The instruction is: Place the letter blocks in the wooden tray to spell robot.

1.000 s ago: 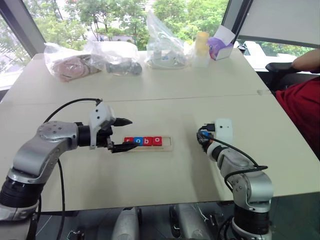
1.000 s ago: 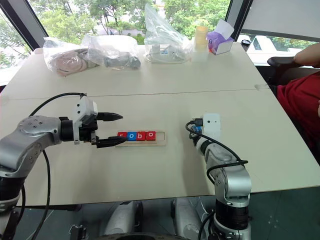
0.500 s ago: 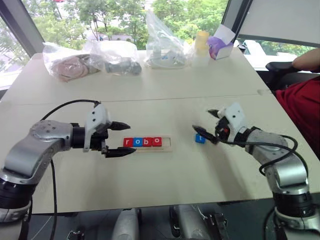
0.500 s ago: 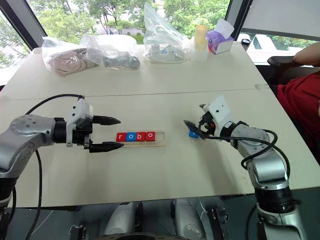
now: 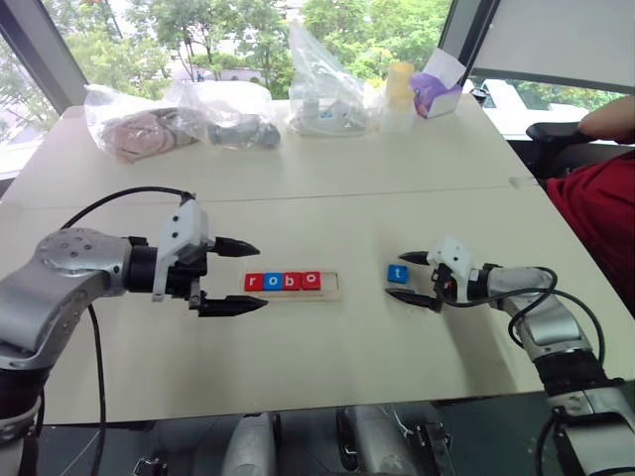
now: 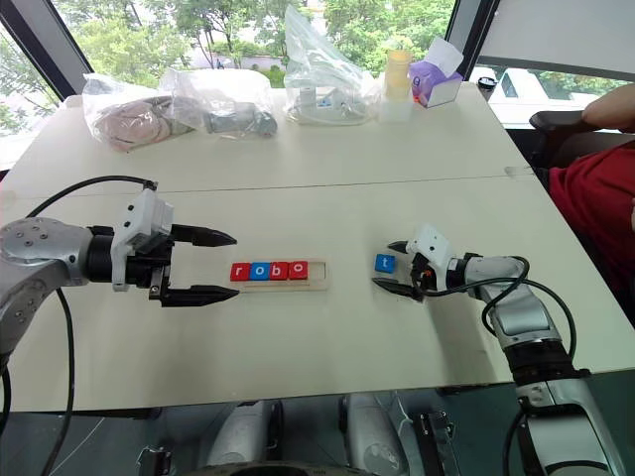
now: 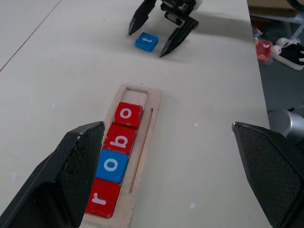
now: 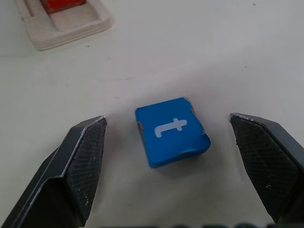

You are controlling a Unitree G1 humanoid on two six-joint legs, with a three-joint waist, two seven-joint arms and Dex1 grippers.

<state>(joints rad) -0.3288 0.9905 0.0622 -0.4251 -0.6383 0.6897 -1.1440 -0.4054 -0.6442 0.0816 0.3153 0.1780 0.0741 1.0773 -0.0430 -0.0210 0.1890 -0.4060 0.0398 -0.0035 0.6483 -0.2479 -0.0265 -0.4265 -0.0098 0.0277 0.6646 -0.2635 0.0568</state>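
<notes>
Blue, that last "t" block (image 5: 397, 274) lay flat on the bench (image 5: 327, 347), apart from the wooden tray (image 5: 334, 290), where r, o, b, o (image 5: 283, 282) already sat with the end slot bare. You had the right gripper (image 5: 418, 279) spread wide, fingers either side, gripping nothing, lined up to pinch. Your left gripper (image 5: 247, 278) hung fully open and empty beside the tray.

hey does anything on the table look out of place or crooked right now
One thing: the blue t block lies loose on the table, apart from the wooden tray, whose rightmost slot is bare after r, o, b, o. It sits slightly askew between the open jaws of the right gripper, and its corners look chipped.
</notes>
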